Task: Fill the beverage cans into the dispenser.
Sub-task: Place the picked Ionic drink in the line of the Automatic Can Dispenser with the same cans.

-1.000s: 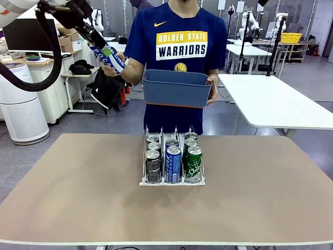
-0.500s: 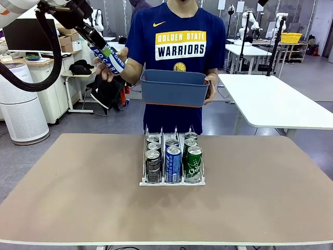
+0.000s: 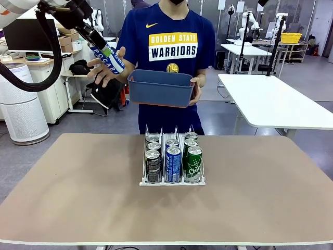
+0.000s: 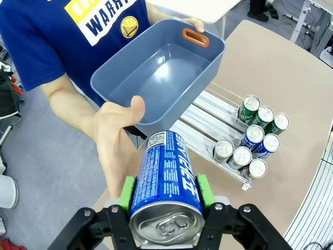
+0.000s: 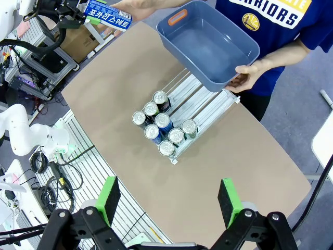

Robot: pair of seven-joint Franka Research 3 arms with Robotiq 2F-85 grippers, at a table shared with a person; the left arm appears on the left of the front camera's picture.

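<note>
Left wrist view: left tool (image 4: 165,200) clamps blue can (image 4: 165,174), person's hand (image 4: 117,138) touching; tug risks slip. Right tool (image 5: 169,200) apart.

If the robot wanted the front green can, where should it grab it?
Probably from straight above, fingers around the upper body just under the silver top: the front green can stands upright in the dispenser, with a divider and a blue can tight beside it.
</note>
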